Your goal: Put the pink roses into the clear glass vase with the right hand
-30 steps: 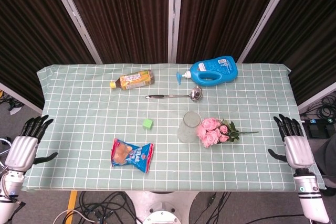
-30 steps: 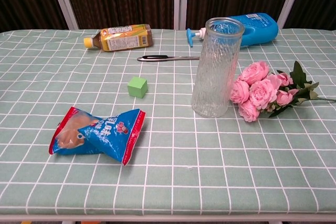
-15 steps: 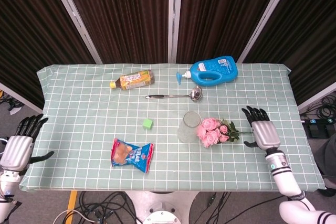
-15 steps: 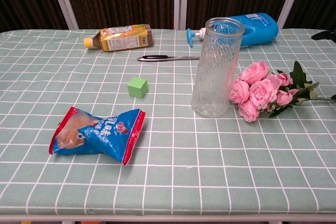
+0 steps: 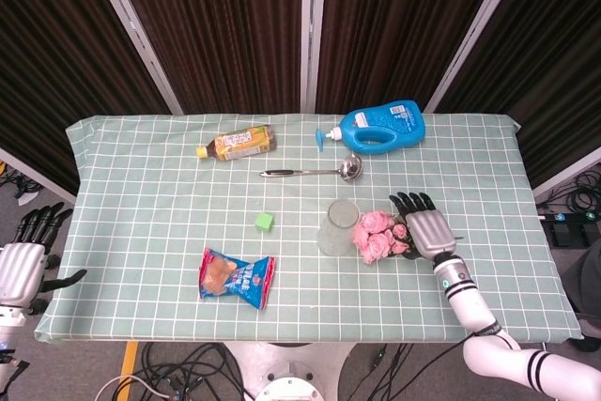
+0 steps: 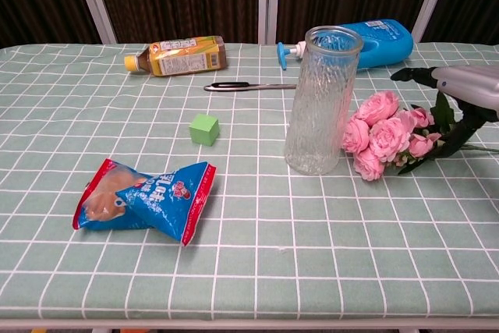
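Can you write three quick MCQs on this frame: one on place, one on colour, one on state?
1. The pink roses lie where?
A. in the vase
B. on the table right of the vase
C. on the snack bag

2. The small cube is:
A. green
B. red
C. yellow

3. The glass vase is:
A. tipped over
B. upright, holding flowers
C. upright, empty

Key: 1 B, blooms lie on the cloth beside the vase, under the right hand; 2 A, plainly green; 3 C, it stands with nothing inside.
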Controlling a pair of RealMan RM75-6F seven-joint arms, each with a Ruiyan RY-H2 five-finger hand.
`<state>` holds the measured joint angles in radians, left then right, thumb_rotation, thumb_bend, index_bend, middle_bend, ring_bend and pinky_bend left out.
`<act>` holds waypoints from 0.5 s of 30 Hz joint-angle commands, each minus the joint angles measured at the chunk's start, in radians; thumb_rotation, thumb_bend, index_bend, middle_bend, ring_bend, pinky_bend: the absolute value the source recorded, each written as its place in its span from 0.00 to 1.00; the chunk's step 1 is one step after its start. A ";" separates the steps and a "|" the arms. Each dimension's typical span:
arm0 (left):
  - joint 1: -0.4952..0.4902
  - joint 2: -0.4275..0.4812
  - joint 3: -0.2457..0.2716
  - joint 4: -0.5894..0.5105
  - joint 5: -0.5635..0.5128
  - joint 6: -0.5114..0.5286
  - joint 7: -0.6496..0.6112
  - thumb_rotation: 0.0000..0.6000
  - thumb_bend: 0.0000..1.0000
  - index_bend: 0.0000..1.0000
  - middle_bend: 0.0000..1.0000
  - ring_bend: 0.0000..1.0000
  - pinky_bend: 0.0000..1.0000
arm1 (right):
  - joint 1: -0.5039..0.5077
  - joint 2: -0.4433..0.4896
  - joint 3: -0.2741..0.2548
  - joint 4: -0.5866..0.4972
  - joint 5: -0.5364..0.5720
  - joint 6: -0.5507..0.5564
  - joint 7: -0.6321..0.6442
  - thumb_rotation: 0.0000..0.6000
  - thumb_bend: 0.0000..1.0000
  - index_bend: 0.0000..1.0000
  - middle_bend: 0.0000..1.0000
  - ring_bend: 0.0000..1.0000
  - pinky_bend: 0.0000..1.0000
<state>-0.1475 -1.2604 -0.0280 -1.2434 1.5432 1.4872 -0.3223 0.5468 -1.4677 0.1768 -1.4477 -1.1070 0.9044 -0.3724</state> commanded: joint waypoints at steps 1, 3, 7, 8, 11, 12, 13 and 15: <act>0.001 -0.001 0.001 0.006 -0.001 -0.001 -0.007 1.00 0.00 0.09 0.02 0.00 0.05 | 0.018 -0.020 -0.005 0.011 0.021 -0.017 -0.010 1.00 0.00 0.00 0.05 0.00 0.00; 0.002 -0.001 0.000 0.010 -0.002 -0.001 -0.012 1.00 0.00 0.09 0.02 0.00 0.05 | 0.026 -0.032 -0.008 0.017 0.028 -0.021 -0.014 1.00 0.00 0.00 0.06 0.00 0.00; 0.006 -0.002 -0.002 0.020 -0.007 0.001 -0.022 1.00 0.00 0.09 0.02 0.00 0.05 | 0.039 -0.062 -0.014 0.037 0.039 -0.023 -0.013 1.00 0.00 0.00 0.07 0.00 0.00; 0.007 -0.003 -0.002 0.022 -0.008 0.000 -0.024 1.00 0.00 0.09 0.02 0.00 0.05 | 0.042 -0.067 -0.015 0.042 0.042 -0.025 -0.013 1.00 0.00 0.00 0.08 0.00 0.00; 0.008 -0.005 -0.001 0.029 -0.010 -0.002 -0.030 1.00 0.00 0.09 0.02 0.00 0.05 | 0.051 -0.086 -0.018 0.061 0.053 -0.026 -0.018 1.00 0.00 0.00 0.12 0.00 0.00; 0.009 -0.005 0.000 0.031 -0.010 -0.002 -0.031 1.00 0.00 0.09 0.02 0.00 0.05 | 0.054 -0.091 -0.019 0.067 0.057 -0.026 -0.021 1.00 0.00 0.00 0.13 0.00 0.00; 0.010 -0.006 0.000 0.033 -0.010 -0.002 -0.032 1.00 0.00 0.09 0.02 0.00 0.05 | 0.058 -0.096 -0.020 0.072 0.061 -0.028 -0.023 1.00 0.00 0.00 0.13 0.00 0.00; 0.010 -0.007 -0.001 0.036 -0.011 -0.003 -0.034 1.00 0.00 0.09 0.02 0.00 0.05 | 0.063 -0.103 -0.021 0.078 0.065 -0.029 -0.025 1.00 0.00 0.01 0.16 0.00 0.00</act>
<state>-0.1376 -1.2674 -0.0288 -1.2074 1.5319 1.4846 -0.3566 0.6085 -1.5690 0.1569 -1.3706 -1.0431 0.8762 -0.3964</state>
